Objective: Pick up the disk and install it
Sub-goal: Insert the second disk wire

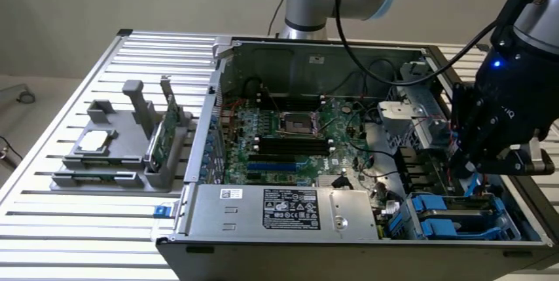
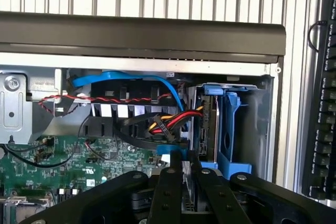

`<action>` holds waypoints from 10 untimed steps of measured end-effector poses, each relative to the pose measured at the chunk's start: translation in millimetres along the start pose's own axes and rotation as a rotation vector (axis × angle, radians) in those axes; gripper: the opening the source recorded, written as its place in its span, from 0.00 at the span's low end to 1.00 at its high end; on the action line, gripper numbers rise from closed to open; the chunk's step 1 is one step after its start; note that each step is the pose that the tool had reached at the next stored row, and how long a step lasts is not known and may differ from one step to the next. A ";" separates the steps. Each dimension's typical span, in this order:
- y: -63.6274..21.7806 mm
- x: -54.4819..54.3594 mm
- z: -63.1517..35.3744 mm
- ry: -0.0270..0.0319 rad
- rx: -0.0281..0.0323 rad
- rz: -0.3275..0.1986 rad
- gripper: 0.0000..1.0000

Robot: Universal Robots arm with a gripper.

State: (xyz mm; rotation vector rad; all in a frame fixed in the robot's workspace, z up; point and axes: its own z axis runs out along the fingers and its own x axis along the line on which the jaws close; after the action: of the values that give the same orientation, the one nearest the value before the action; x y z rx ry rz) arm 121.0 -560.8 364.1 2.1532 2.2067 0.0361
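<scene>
Gripper [image 2: 182, 174] fingers sit almost together, pinching what looks like the blue cable's end beside the disk [image 2: 208, 124]. The disk stands in the blue holder [image 2: 231, 129], at the right of the frame. If it tips, it might jam or catch the wires [image 2: 173, 119] beside it.

A black printed label [image 1: 291, 209] is sitting on the silver power supply box [image 1: 279, 212] at the six o'clock edge of the open computer case [image 1: 349, 130] in the exterior view; its print is showing as white lines and small marks, but no word or number is reading clearly. A smaller white sticker [image 1: 230, 194] is lying toward nine o'clock of it, equally illegible.
</scene>
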 end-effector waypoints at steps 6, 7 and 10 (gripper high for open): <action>-0.1 -4.9 6.8 0.0233 -0.0005 0.001 0.16; 0.0 -5.8 8.0 0.0280 -0.0006 0.002 0.16; 0.6 -9.2 11.2 0.0413 -0.0010 0.002 0.16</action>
State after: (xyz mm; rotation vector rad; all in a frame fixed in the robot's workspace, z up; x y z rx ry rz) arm 122.4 -570.3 353.2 2.1740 2.2254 0.0825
